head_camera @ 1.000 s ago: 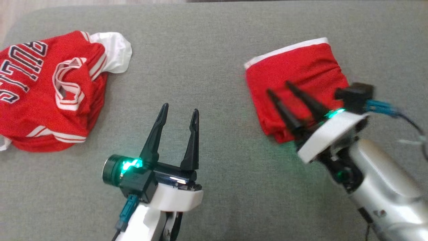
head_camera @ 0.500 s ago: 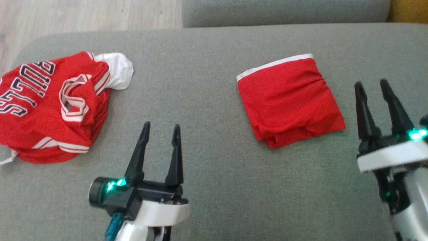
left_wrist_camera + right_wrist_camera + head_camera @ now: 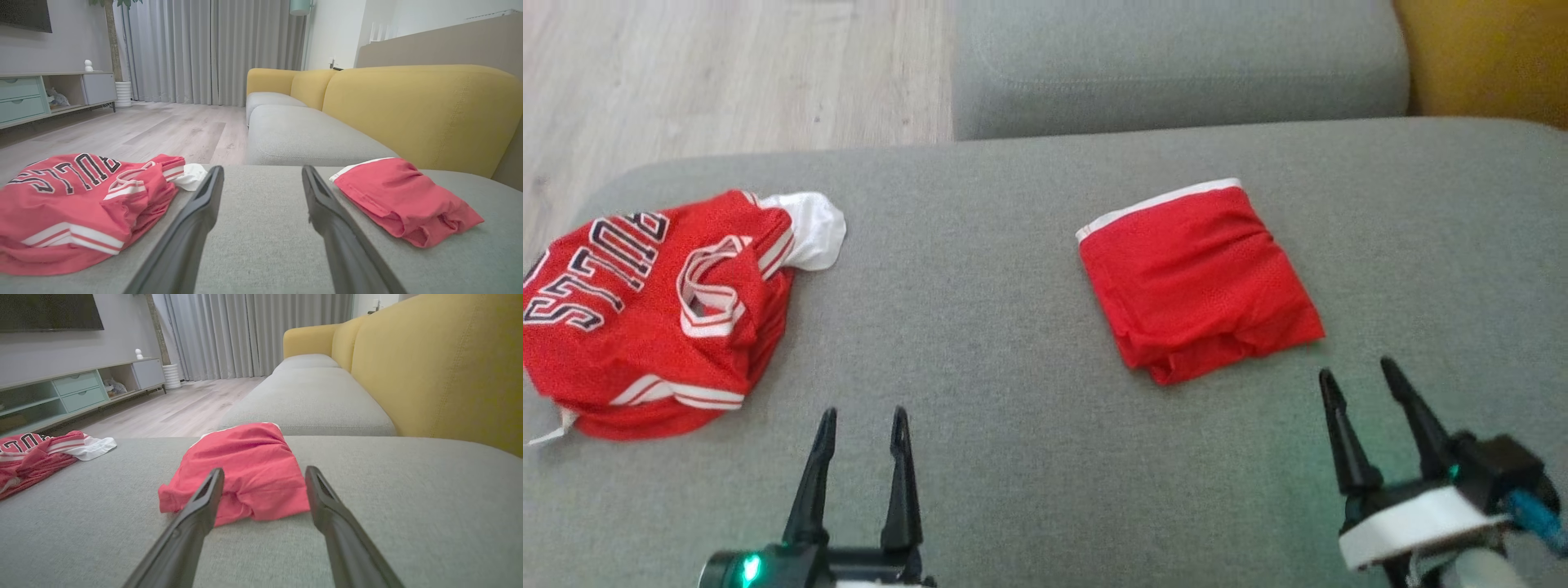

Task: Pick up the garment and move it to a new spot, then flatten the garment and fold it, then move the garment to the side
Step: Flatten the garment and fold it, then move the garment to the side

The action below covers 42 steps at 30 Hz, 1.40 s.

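- Grey sofa cushion carries everything. Low at its near edge, left of the middle, the left jaws stand wide apart with nothing between them.
- Toward the right end of that near edge, the right jaws are also spread fully and hold nothing. Their tips point at the folded red garment but stop short of the cloth.
- That garment lies right of the cushion's middle as a compact rectangle. A white band runs along its far edge and the layered folds face the near edge. It rests flat and nothing touches it.
- Well apart, at the cushion's left edge, a red Bulls jersey sits crumpled in a heap, with a white piece poking out behind it.
- Past the far edge are a second grey cushion, pale wood floor to its left and a yellow backrest at the right.
- Judging by this, the moving, flattening and folding look done and the folded piece seems set aside, so little if anything is left for it. The jersey is not yet folded.
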### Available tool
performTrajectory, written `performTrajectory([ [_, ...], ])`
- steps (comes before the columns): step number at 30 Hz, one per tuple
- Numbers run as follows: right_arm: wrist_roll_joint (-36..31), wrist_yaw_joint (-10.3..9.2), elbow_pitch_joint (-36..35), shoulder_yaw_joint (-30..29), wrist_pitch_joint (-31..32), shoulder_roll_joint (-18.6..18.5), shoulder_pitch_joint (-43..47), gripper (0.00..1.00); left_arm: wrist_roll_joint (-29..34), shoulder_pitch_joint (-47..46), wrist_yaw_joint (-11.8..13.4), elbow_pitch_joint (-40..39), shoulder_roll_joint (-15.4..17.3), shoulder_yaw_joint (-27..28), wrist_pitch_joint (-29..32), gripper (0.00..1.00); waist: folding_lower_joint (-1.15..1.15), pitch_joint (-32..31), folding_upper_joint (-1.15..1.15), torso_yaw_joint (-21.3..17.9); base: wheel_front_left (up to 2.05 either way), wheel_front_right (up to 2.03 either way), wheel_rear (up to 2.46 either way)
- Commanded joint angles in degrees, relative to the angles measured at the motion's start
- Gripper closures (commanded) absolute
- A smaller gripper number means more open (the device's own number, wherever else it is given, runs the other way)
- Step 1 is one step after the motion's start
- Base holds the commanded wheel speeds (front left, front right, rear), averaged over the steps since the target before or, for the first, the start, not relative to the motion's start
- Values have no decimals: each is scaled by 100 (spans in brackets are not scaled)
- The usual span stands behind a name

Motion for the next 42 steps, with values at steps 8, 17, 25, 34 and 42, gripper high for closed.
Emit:
performTrajectory([
  [8,-203,-4,-166,-46,-67,218,137,0,68,63,-94,-132,-10,314,-29,0,1,-186,0,-41,0,0,0],
  [17,-260,-4,-179,-40,-67,319,179,0,143,106,-158,-156,-10,315,-29,0,1,-211,0,-74,0,0,0],
  [25,-280,-4,-149,-39,-67,335,179,0,219,116,-194,-161,-10,315,-29,0,1,-183,0,-114,0,0,0],
  [34,-279,-4,-128,-69,-67,347,182,0,284,102,-212,-164,-10,286,-29,0,1,-154,0,-116,0,0,0],
  [42,-280,-4,-166,-144,-68,291,-8,0,373,-40,-190,-260,-11,202,-29,0,1,146,0,-66,0,0,0],
])
